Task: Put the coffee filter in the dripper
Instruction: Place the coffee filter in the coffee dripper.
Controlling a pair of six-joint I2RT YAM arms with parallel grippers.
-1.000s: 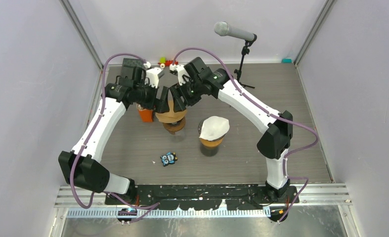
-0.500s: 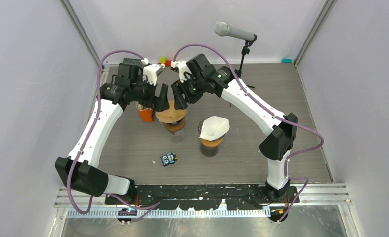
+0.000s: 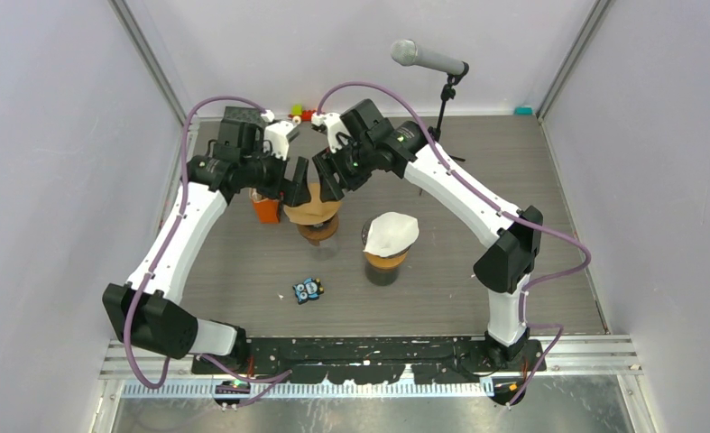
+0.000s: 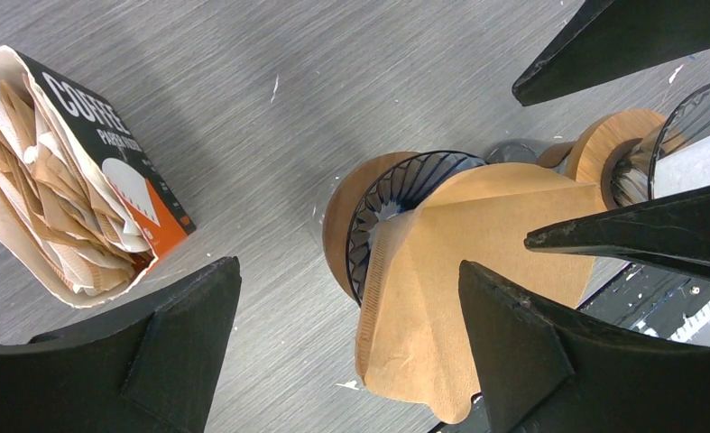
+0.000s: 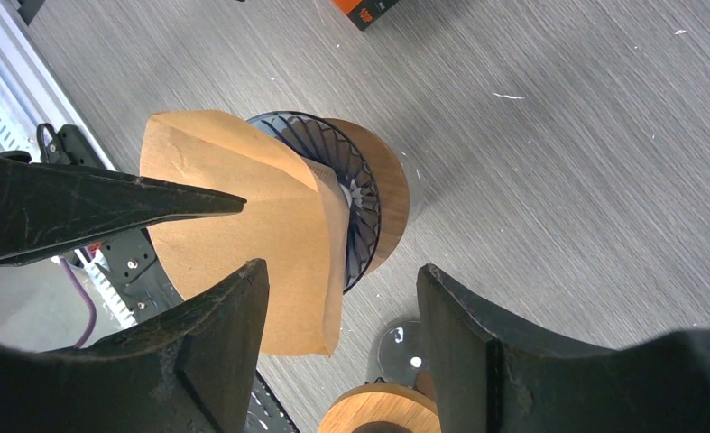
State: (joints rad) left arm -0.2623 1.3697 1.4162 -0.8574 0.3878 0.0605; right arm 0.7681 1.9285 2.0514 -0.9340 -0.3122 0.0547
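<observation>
From the top camera, one brown coffee filter (image 3: pixel 312 206) is seen standing in the dripper (image 3: pixel 318 232) near the middle of the table (image 3: pixel 531 225), with most of the paper above the rim. Two drippers are counted. The second dripper (image 3: pixel 385 263), at 4 o'clock from the first, carries one white filter (image 3: pixel 391 231). One orange filter box (image 3: pixel 264 209) is recorded just beside the dripper at 9 o'clock, one small toy (image 3: pixel 308 290) at 6 o'clock and one microphone (image 3: pixel 428 59) at 1 o'clock. The left gripper (image 3: pixel 293 183) and right gripper (image 3: pixel 329 183) are placed at 10 and 2 o'clock of the filter.

The left wrist view alone shows the box's loose stack of papers. There the brown coffee filter (image 4: pixel 477 271) is seen folded flat with a pressed seam, its lower part tucked into the black ribbed dripper (image 4: pixel 391 194). The left gripper (image 4: pixel 346 269) is found spread wide, its fingers on either side of the filter and dripper. Contact with the paper cannot be told.

In the right wrist view the filter's broad face (image 5: pixel 243 198) is shown. The right gripper (image 5: pixel 342 271) is likewise spread, with the paper's lower edge overlapping the 9 o'clock finger. Contact there cannot be told.
</observation>
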